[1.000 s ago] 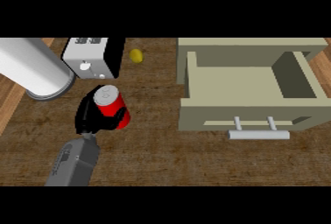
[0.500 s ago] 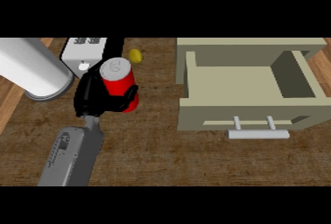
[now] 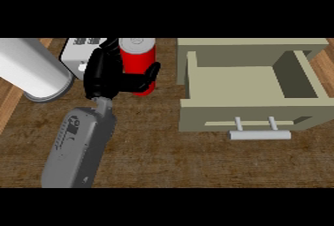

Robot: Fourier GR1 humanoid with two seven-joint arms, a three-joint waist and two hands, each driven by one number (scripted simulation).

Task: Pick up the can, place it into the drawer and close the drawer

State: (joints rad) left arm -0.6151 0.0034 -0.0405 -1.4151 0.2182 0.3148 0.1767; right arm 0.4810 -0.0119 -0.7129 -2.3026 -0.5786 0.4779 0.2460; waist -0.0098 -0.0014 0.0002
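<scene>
The red can (image 3: 138, 62) is sitting upright inside the curl of the left hand (image 3: 108, 77), its pale top facing up and its red side showing between the black fingers (image 3: 145, 78) that are wrapping across its lower front from the left. The fingers are closing round the can rather than lying straight, and they are hiding part of its left side and base, so whether it is resting on the counter cannot be told. The grey forearm (image 3: 81, 145) is running down from the hand toward the lower edge. Just behind the fingers, to their left, a white toaster (image 3: 79, 53) is partly showing, and farther left a large white cylinder (image 3: 29, 68) is standing. Well to the right of the fingers the beige drawer (image 3: 251, 86) is standing open, its silver handle (image 3: 259, 133) facing the near side, on the wooden counter (image 3: 169, 163).
</scene>
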